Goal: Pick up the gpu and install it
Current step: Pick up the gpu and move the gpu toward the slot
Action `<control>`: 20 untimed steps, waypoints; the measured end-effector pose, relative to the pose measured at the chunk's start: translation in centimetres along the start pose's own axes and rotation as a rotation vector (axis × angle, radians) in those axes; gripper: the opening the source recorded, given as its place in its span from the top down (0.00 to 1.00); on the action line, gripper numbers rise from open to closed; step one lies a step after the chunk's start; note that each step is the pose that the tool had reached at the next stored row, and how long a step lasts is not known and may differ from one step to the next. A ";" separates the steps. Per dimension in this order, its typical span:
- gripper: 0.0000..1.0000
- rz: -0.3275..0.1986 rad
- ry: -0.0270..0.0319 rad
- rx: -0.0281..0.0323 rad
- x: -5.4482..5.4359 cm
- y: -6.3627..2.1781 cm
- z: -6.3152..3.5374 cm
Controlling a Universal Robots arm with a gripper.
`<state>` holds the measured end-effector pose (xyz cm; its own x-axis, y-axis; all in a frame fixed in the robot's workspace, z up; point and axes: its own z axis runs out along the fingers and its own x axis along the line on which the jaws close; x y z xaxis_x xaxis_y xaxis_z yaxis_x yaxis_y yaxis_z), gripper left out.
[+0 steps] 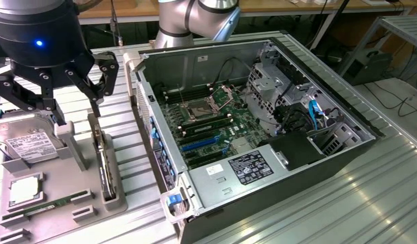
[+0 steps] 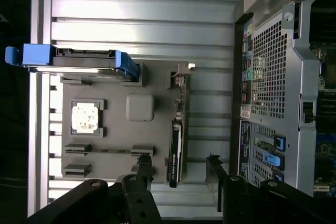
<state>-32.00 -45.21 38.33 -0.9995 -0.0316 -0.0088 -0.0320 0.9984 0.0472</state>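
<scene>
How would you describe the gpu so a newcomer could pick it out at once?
Beside the open computer case, on the exterior view's left, lies a grey tray. The gpu stands on edge in the tray's slot nearest the case, below the open gripper. Unlike the boxy hard drive and the flat memory stick, it is a thin upright card.

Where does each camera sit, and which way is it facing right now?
Exterior view: above the table, looking down on the open case, tray and gpu; the arm and open gripper show.
Wrist view: on the wrist, looking down past its fingers at the gpu, tray and case's rear.
Shared: gripper, gpu, tray, case.
</scene>
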 end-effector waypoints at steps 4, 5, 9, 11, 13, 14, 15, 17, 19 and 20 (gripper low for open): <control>0.46 0.000 0.0025 -0.0001 -0.1 -0.16 0.22; 0.46 0.000 0.0029 -0.0001 -0.1 -0.17 0.30; 0.46 0.000 0.0032 0.0021 -0.1 -0.22 0.54; 0.46 0.000 0.0031 0.0021 -0.1 -0.25 0.92; 0.46 0.000 0.0030 0.0021 -0.1 -0.26 1.30; 0.46 0.000 0.0031 0.0022 -0.1 -0.27 1.46; 0.46 0.000 0.0031 0.0022 -0.1 -0.28 1.64; 0.46 0.000 0.0029 0.0022 -0.1 -0.29 1.97; 0.46 0.000 0.0026 0.0022 -0.1 -0.31 2.25; 0.46 0.000 0.0027 0.0022 -0.1 -0.31 2.37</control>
<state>-31.91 -45.40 35.94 -0.9995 -0.0316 -0.0061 -0.0318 0.9985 0.0450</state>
